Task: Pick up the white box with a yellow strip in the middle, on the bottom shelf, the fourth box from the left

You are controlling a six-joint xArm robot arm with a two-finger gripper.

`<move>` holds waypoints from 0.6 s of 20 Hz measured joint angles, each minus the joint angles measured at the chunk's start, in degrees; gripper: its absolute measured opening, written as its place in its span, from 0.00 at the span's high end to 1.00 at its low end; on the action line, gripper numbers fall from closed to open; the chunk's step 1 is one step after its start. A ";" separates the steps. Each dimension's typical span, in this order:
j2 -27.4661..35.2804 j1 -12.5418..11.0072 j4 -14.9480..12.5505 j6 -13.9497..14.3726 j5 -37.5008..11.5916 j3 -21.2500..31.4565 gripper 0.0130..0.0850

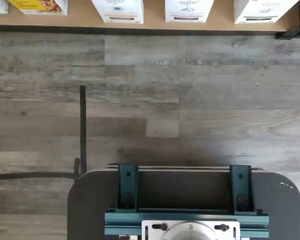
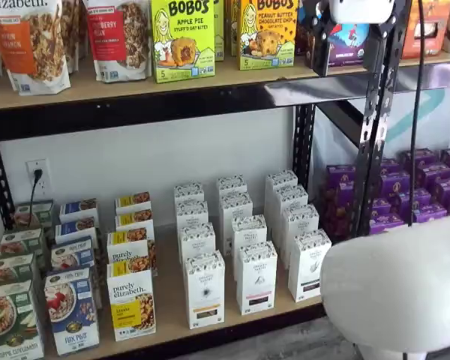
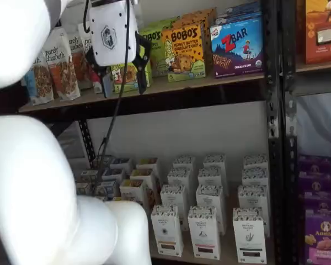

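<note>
Pincer point(image 3: 120, 69) of mine hangs spread wide and empty up by the granola shelf, well above the white box point(image 2: 205, 289) at the bottom shelf point(image 2: 172, 319) front; light, stiff, crushable carton, I judge, best pinched across its narrow sides, mid-height.

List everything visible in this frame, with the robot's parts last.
white box: one, white with tan strip, front of the bottom shelf
other white cartons: about eleven, white, behind and right of it
purely elizabeth boxes: several, yellow labels, left of it
Bobo's boxes: two facing front, green and yellow, upper shelf
granola bags: several, upper shelf, left
purple boxes: many, right bay
gripper: one, white body, black fingers, open, level with the upper shelf
arm: white, foreground
</note>
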 joint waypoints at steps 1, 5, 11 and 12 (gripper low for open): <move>0.05 0.10 -0.07 0.07 0.01 -0.01 0.00; 0.23 0.55 -0.27 0.43 -0.15 -0.05 0.00; 0.67 0.84 -0.25 0.73 -0.30 -0.22 0.00; 0.69 0.85 -0.24 0.74 -0.35 -0.23 0.00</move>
